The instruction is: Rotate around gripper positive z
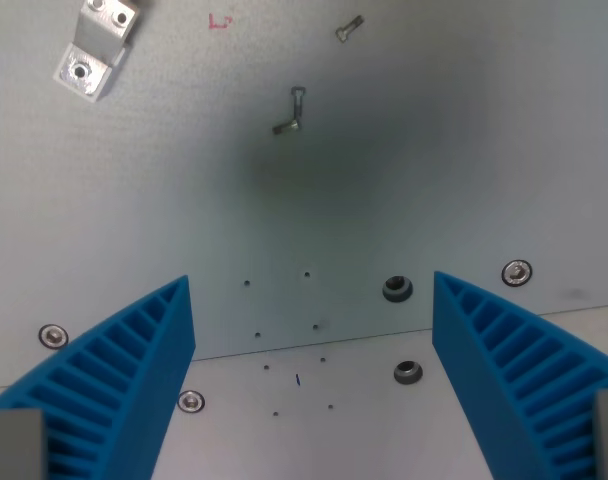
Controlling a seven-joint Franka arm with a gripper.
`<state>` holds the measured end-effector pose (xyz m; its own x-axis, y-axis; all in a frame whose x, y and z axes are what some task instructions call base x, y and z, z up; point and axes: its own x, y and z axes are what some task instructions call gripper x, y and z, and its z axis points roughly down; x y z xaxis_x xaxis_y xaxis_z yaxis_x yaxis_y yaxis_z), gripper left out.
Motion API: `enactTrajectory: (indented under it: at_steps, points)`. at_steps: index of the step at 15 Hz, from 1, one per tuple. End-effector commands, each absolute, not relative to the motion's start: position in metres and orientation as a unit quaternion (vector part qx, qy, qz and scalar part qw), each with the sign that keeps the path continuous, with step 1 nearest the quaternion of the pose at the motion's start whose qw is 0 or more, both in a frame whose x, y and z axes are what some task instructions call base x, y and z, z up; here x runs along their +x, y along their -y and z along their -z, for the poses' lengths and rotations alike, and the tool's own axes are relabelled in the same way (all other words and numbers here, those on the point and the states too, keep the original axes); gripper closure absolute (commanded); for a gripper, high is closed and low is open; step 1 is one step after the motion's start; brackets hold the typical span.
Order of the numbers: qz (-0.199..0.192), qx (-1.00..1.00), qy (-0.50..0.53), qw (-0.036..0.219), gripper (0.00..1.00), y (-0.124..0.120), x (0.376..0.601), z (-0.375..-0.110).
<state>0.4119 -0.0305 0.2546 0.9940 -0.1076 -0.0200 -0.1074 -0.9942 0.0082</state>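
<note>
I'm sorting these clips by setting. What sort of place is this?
Probably a lab or workshop bench: a grey metal plate with bolts and threaded holes, a loose aluminium bracket, stray screws, and the open blue ribbed gripper above it.

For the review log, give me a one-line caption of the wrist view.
Open blue ribbed claw empty above a grey metal plate, with a silver angle bracket and three small loose screws ahead.

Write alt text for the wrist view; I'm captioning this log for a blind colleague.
An open gripper with two ribbed blue fingers hangs empty over a grey metal table. An aluminium bracket lies at upper left, and three small screws lie near the top centre, apart from the fingers.
</note>
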Motion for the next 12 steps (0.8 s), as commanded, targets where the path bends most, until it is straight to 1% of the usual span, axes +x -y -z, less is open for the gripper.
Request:
enactTrajectory:
  at_steps: [1,12]
  points:
    - [0.006,0.998,0.061,0.004,0.0,0.0306,0.4125,-0.2579]
    - [0.006,0.991,0.134,0.004,0.0,0.0306,0.4125,-0.2579]
